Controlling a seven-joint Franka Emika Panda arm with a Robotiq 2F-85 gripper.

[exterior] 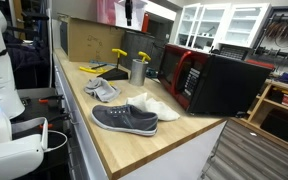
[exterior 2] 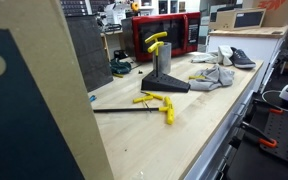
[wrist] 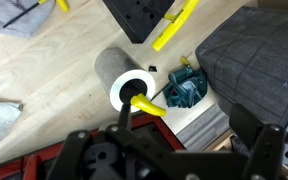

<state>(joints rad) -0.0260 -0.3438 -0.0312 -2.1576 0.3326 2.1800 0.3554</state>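
Your gripper hangs over the tabletop with its jaws spread wide and nothing between them; the wrist view shows both fingers low in the frame, apart from everything below. Nearest to it is the metal cup, standing upright on the wood and seen almost straight down its mouth; a yellow-handled tool leans out of the cup, its dark shaft running toward you. In both exterior views the cup stands well back on the tabletop, near the red and black microwave. Just beside the cup, on the side toward the tabletop's edge in the wrist view, lies a teal bundle; what it is you cannot tell from here. A black stand with yellow handles sits just beyond the cup. In an exterior view a grey sneaker lies well apart from the cup, closer to the front edge; in an exterior view loose yellow T-handle keys rest on the bare wood, in front of the stand.
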